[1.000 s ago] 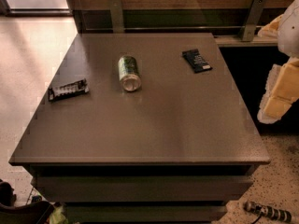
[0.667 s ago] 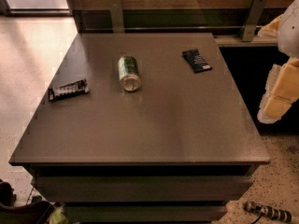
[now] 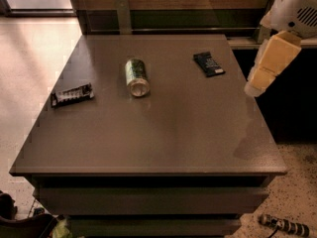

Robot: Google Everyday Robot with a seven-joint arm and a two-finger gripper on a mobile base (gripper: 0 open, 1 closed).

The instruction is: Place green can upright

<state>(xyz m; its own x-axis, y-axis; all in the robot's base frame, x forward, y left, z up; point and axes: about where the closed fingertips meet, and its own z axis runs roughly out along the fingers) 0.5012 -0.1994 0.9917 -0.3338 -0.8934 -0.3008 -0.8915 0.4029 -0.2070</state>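
Green can (image 3: 137,77) lies on its side on the grey tabletop (image 3: 163,133), left of centre, one silver end toward the camera. It is well apart from the tool (image 3: 270,66) at the right edge. The tool is open. Since a second ago the tool has shifted inward; the can has not moved.

Shiny metal green can (image 3: 136,77), smooth table (image 3: 173,133), plastic tool (image 3: 261,74) at right.

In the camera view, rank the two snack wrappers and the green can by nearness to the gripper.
The gripper hangs past the table's right edge.
1. The black wrapper, back right.
2. The green can, on its side, middle.
3. The other wrapper, far left.
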